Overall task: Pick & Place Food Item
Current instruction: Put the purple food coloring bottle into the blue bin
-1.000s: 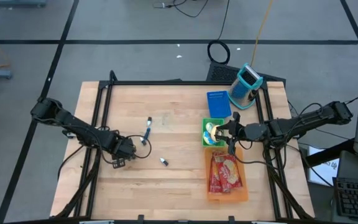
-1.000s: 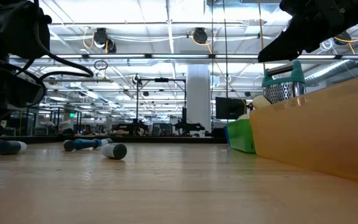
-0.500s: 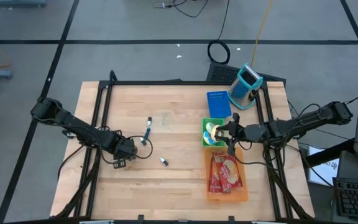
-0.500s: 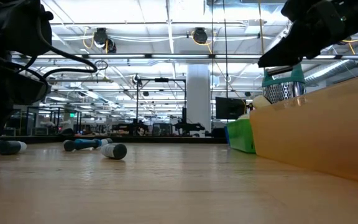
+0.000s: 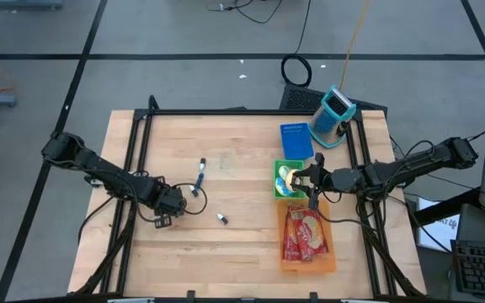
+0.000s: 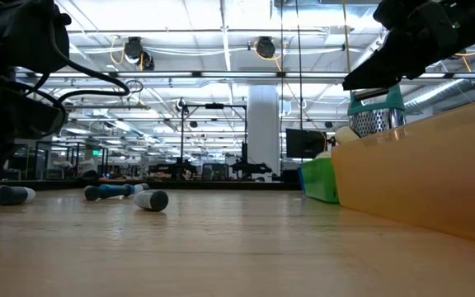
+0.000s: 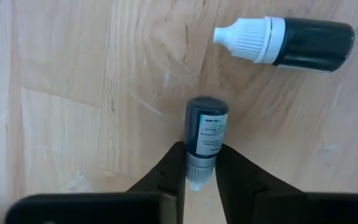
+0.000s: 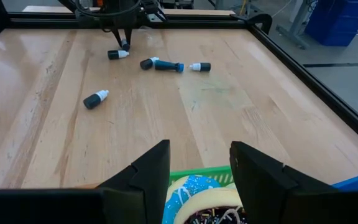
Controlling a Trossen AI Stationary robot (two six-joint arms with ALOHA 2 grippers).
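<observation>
Left tool point(image 7: 201, 171): closer-set than earlier, clenched on small dark bottle point(image 7: 204, 134), worktop point(image 5: 234, 168) left. Right tool point(image 8: 199, 165): unchanged, released over doughnut point(image 8: 197, 202) in green bin point(image 5: 286, 180); wrist-only detail.

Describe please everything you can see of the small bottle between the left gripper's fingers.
The small bottle is dark, seemingly plastic, with a printed label and a pale grey cap end. Its cap end sits between the two fingers of the left gripper, which close on it from both sides. It is over the wooden table. A similar white-capped bottle lies nearby, apart from it.
</observation>
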